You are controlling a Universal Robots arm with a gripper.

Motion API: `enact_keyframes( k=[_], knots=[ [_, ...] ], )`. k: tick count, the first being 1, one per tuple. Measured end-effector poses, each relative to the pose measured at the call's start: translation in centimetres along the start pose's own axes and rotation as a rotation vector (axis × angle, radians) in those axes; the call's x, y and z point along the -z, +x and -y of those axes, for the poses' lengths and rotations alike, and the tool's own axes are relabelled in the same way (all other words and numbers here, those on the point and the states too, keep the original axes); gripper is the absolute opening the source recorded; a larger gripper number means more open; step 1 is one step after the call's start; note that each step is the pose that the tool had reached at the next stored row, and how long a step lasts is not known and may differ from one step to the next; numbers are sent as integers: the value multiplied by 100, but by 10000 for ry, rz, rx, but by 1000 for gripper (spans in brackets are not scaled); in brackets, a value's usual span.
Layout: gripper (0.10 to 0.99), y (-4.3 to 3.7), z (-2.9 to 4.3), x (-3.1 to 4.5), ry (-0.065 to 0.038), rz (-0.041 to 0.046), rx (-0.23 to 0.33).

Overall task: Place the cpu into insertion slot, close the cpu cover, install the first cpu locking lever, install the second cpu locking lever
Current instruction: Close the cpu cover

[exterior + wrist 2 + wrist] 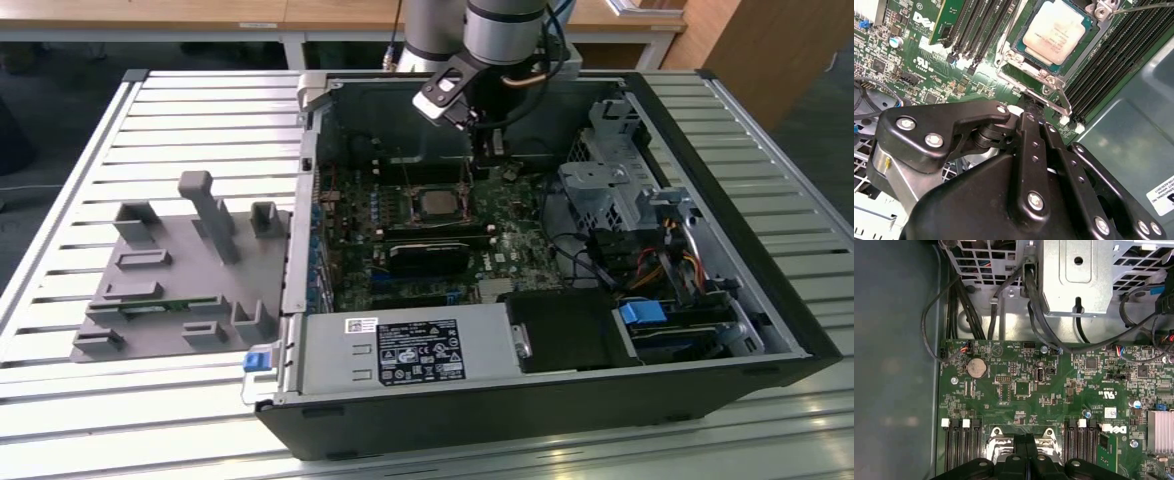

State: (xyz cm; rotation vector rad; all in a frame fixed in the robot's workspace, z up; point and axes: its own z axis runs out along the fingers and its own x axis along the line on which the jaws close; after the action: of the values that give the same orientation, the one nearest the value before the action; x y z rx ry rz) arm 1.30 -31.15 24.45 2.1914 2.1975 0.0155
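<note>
second wrist view: cpu sits framed by cover. gripper fingers pressed together, tips at cover's edge.

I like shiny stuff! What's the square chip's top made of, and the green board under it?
The chip top looks like metal: pale silver-grey, matte, softly gleaming. The board seems a hard plastic-like sheet, glossy green.

Looks like robotics lab: robot arm over opened computer case, slatted metal surface, grey jig block, wooden desks behind.
</note>
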Motion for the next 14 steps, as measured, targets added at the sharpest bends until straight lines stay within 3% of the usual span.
enact_keyframes(
  k=[14],
  knots=[
    [106, 0, 64, -1, 0, 1, -1]
  ],
)
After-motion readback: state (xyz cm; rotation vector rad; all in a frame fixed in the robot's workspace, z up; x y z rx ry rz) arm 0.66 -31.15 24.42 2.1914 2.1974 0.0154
